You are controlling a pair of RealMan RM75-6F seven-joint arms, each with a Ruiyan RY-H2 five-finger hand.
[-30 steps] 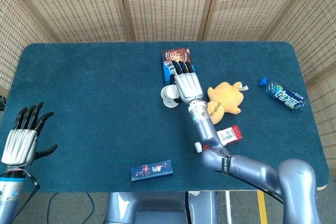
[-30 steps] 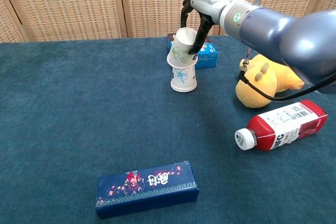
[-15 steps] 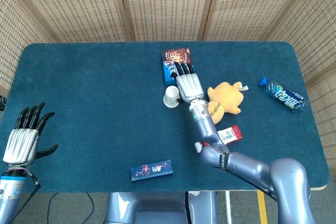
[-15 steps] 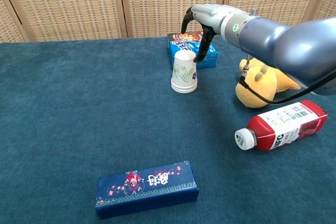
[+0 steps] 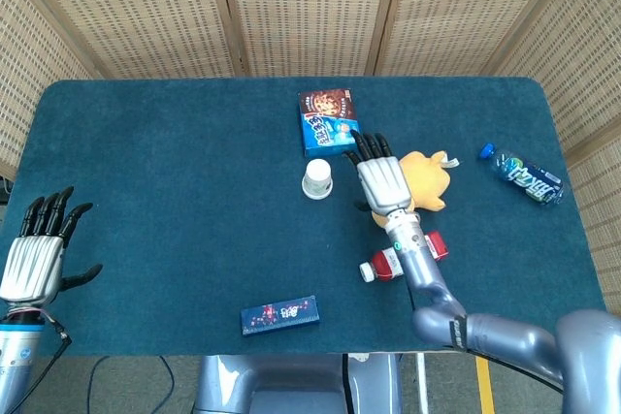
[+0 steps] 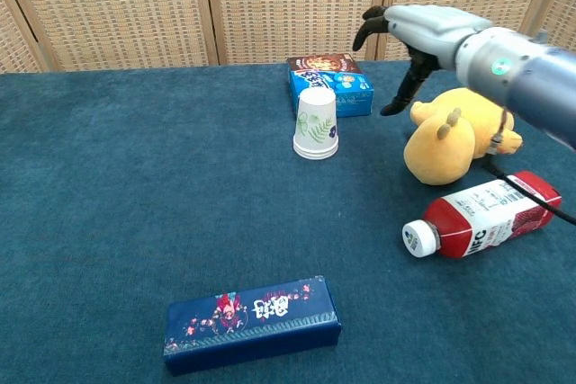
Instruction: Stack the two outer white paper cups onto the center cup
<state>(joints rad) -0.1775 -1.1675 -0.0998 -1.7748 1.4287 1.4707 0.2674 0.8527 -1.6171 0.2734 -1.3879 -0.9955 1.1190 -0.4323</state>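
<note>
Head view: right hand (image 5: pixel 384 181) held over the surface (image 5: pixel 175 191), fingers apart and straight, nothing in them. Stacked paper cups (image 5: pixel 317 179) stand upside down just to its left, apart from the fingers. Yellow plush toy (image 5: pixel 427 181) partly under the hand, on its right side. Red bottle (image 5: pixel 400 259) lies below the wrist. Blue snack box (image 5: pixel 327 122) just beyond the fingertips, up and left. Clear water bottle (image 5: pixel 522 175) well off to the right. Dark blue flat box (image 5: pixel 280 315) well down and left of the hand, near the front edge. Left hand (image 5: pixel 35 257) far off at the left edge, fingers spread, empty

Chest view: right hand (image 6: pixel 418 38) raised above the surface (image 6: pixel 135 186), fingers apart and drooping, gripping nothing. Cup stack (image 6: pixel 316 123) rests left of and below it, clear of the fingers. Plush toy (image 6: pixel 450 137) directly under the hand. Red bottle (image 6: pixel 477 215) nearer the camera. Snack box (image 6: pixel 328 83) behind the cups. Dark blue box (image 6: pixel 253 323) at the front. Left hand out of this view
</note>
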